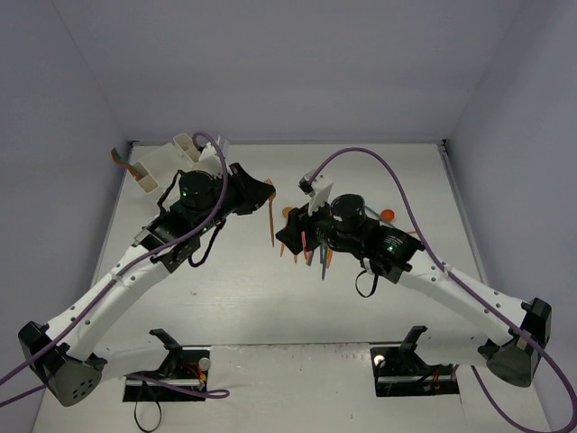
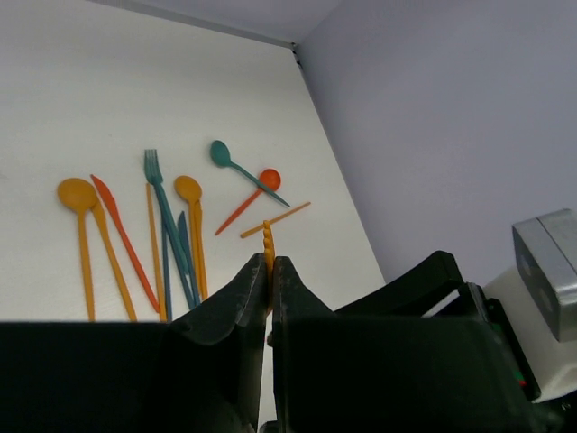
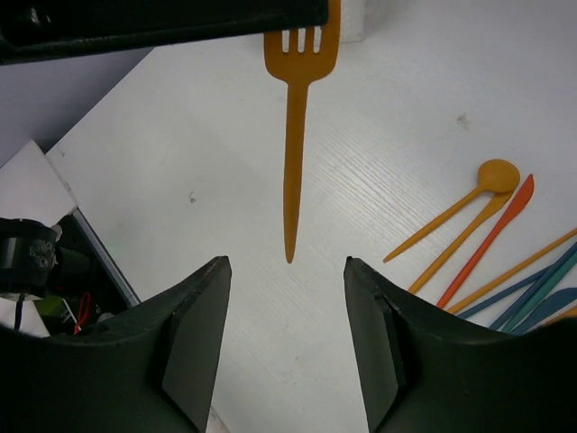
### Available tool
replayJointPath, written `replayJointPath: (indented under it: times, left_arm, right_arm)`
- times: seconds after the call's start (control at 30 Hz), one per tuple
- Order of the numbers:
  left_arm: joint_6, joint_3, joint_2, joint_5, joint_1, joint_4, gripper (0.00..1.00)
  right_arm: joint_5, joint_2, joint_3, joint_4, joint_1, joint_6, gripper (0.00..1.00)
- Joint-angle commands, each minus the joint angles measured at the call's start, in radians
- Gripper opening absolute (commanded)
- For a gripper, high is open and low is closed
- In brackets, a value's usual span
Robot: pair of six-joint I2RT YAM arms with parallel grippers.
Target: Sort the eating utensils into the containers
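Fork: thin, flat orange plastic fork [image 3: 296, 135] with short tines and a slim, tapering handle.
Left gripper: the black fingers of the left gripper [image 2: 269, 266] are pressed together on the fork near its tined end (seen edge-on from that wrist).
Right gripper: the right gripper [image 3: 286, 263] has its jaws apart and holds nothing.
Fork axis: the tines are at the left gripper; the handle hangs free, its tip pointing at the gap between the right gripper's jaws.
Loose utensils: slender orange, red, teal and blue loose utensils [image 2: 169, 221] lie flat beyond the left gripper's fingertips, mostly side by side.
Containers: white open-topped containers [image 1: 185, 144] sit behind the left gripper, near the back wall.
Table: white table [image 3: 379, 180] with a faint grain.
Walls: plain, pale lilac-grey walls [image 2: 433, 117].
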Motion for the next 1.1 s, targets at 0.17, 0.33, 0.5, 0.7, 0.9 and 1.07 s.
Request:
replayJointPath:
  times: [0.17, 0.33, 0.5, 0.7, 0.9, 1.07]
  left_arm:
    - [0.158, 0.043, -0.059, -0.175, 0.206, -0.001, 0.00]
    - [0.185, 0.064, -0.031, -0.178, 0.435, 0.048, 0.00]
    - [0.187, 0.147, 0.081, -0.193, 0.626, 0.132, 0.00]
    - [0.178, 0.266, 0.242, -0.235, 0.778, 0.242, 0.00]
    - [0.220, 0.378, 0.399, -0.309, 0.828, 0.299, 0.00]
    - [0.218, 0.416, 0.493, -0.310, 0.875, 0.334, 0.00]
  right_arm:
    - [0.116, -0.054, -0.020, 0.054, -0.003, -0.016, 0.62]
    - [0.154, -0.086, -0.039, 0.034, -0.017, -0.031, 0.65]
    - [0.204, -0.107, -0.055, 0.015, -0.055, -0.045, 0.71]
    - [0.158, -0.105, -0.059, 0.014, -0.140, -0.074, 0.73]
    - [0.109, -0.092, -0.062, -0.015, -0.203, -0.098, 0.73]
    - [0.119, -0.085, -0.070, -0.018, -0.216, -0.104, 0.74]
